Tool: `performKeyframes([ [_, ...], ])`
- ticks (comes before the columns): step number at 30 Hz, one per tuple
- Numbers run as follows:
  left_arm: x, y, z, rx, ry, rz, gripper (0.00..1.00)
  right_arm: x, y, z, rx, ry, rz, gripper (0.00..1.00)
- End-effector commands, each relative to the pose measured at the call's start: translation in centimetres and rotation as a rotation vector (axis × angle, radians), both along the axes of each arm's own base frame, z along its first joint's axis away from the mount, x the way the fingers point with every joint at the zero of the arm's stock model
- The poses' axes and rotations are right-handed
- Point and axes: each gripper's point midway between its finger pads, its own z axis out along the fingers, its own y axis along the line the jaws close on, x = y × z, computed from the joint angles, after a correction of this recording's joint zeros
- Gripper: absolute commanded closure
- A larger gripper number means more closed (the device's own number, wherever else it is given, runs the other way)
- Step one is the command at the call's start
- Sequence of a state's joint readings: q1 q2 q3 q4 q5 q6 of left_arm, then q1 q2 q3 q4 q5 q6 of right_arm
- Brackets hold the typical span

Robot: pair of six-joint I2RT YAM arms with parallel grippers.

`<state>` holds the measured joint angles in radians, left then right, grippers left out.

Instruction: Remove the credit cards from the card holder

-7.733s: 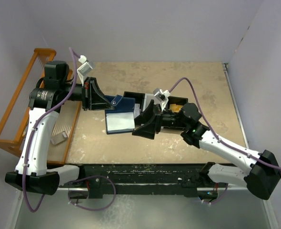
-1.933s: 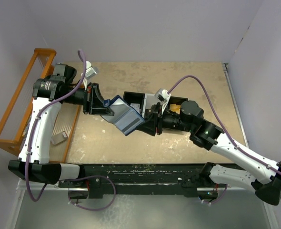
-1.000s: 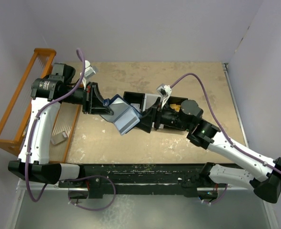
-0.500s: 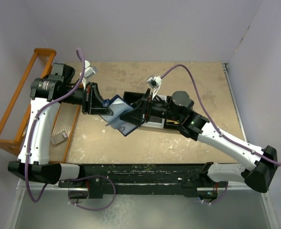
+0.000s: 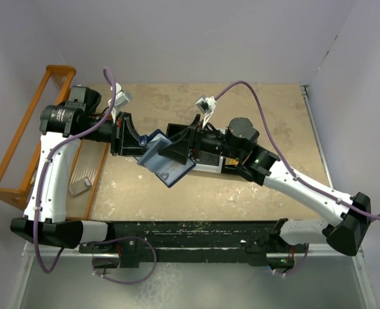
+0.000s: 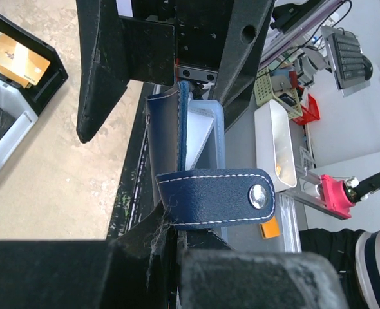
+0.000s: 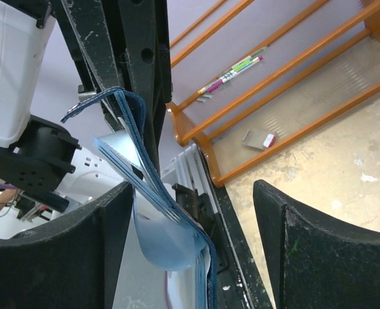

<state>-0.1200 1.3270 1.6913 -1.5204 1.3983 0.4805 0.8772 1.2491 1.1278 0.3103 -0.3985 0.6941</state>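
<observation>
The navy card holder (image 5: pixel 167 168) hangs open above the table. My left gripper (image 5: pixel 138 143) is shut on its left edge. In the left wrist view its snap strap (image 6: pixel 216 196) lies across the jaws, and a pale slab (image 6: pixel 201 138) stands in its pocket; whether that is a credit card I cannot tell. My right gripper (image 5: pixel 171 154) is open, a finger on either side of the holder's free flap. In the right wrist view the pale blue-grey inner leaves (image 7: pixel 161 238) curve close to the left finger (image 7: pixel 67 257), with a wide gap to the right finger (image 7: pixel 325 257).
A black three-compartment tray (image 5: pixel 177 129) sits behind the holder, and a tan card (image 6: pixel 16 56) lies in one compartment. An orange rack (image 5: pixel 22 148) stands at the table's left edge with a small grey block (image 5: pixel 80 187) in it.
My right arm has swung left, and its gripper has gone from the holder's right edge to straddling the flap with slightly narrower jaws. The flap has bent down. The left gripper kept its hold.
</observation>
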Motion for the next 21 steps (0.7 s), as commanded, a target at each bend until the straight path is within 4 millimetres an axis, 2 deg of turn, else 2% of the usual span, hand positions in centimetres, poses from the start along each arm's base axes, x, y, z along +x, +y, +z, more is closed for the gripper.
performKeyframes([
  [1, -0.9, 0.0, 1.4, -0.030, -0.067, -0.018, 1.00, 0.9, -0.2, 2.2, 0.039, -0.017, -0.055, 0.25],
  [3, -0.9, 0.0, 1.4, -0.025, -0.073, -0.016, 1.00, 0.8, -0.4, 2.0, 0.037, -0.017, -0.055, 0.33],
  [5, -0.9, 0.0, 1.5, -0.018, -0.082, -0.013, 0.99, 0.2, -0.6, 2.0, 0.044, -0.013, -0.037, 0.51],
  [7, -0.7, 0.1, 1.5, -0.006, -0.094, -0.006, 0.93, -0.4, -0.8, 1.9, 0.045, -0.008, -0.017, 0.69],
  [9, -0.6, 0.1, 1.6, 0.001, -0.107, -0.003, 0.90, -1.1, -0.9, 1.6, 0.040, -0.015, 0.014, 0.78],
  [13, -0.6, 0.1, 1.9, 0.000, -0.119, -0.001, 0.91, -2.5, -1.3, 1.1, 0.060, -0.026, 0.071, 0.79],
  [18, -0.8, 0.2, 2.0, 0.000, -0.124, -0.001, 0.96, -2.4, -2.1, -0.2, 0.025, -0.015, 0.034, 0.75],
  [20, -0.8, 0.1, 2.0, -0.001, -0.117, -0.002, 0.90, -2.5, -2.4, 0.1, 0.030, -0.021, 0.022, 0.78],
  [21, -0.8, 0.1, 2.0, -0.003, -0.116, -0.002, 0.81, -2.5, -2.6, 0.3, 0.036, -0.026, 0.018, 0.81],
])
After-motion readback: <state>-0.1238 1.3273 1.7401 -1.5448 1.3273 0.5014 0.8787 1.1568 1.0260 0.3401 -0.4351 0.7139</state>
